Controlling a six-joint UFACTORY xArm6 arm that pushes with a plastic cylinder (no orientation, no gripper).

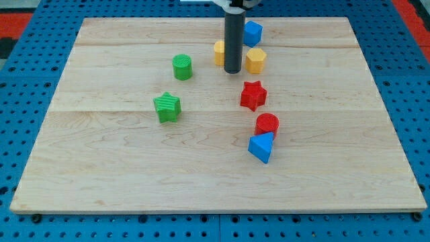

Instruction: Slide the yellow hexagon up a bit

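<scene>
The yellow hexagon [256, 60] sits near the view's top centre of the wooden board [101, 168]. My tip [232, 70] is just to its left, very close to it or touching. Another yellow block [219, 52] is partly hidden behind the rod on its left side. A blue block [252, 31] lies just above the hexagon.
A green cylinder [182, 66] and a green star [167, 107] lie to the view's left. A red star [253, 95], a red cylinder [267, 124] and a blue block [261, 147] form a column below the hexagon.
</scene>
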